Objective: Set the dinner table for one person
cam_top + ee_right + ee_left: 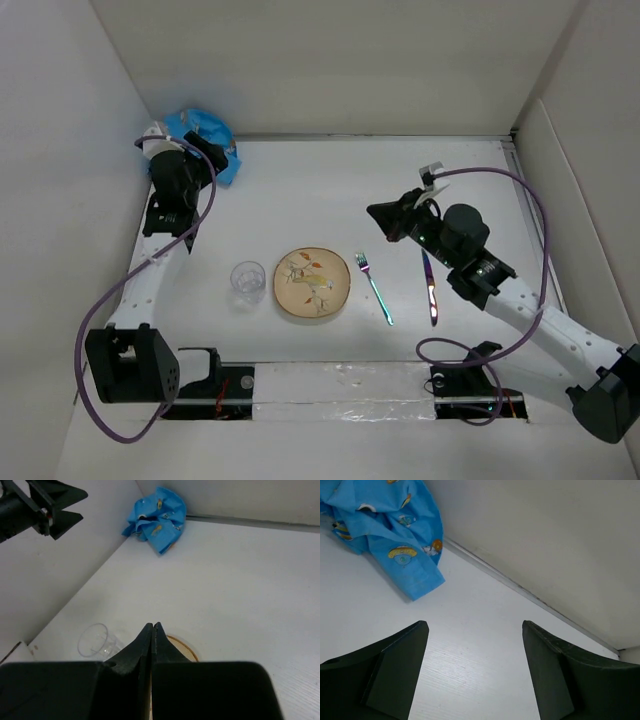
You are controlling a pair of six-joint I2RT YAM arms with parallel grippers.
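On the white dinner table (320, 190) a round tan patterned plate (312, 281) lies near the front, with a clear cup (248, 280) to its left. A teal-handled fork (375, 288) and an iridescent knife (430, 288) lie to its right. A crumpled blue cartoon-print cloth (205, 140) sits in the far left corner. My left gripper (475, 625) is open and empty raised in front of the cloth (395, 535). My right gripper (151, 626) is shut on nothing, raised above the table right of the plate (185, 647), and also shows from above (378, 214).
Upright white panels border the table on the left, back and right. The right wrist view shows the cup (95, 640), the cloth (156, 512) and the left gripper (50, 505) by the left panel. Both arm bases and loose purple cables sit at the near edge.
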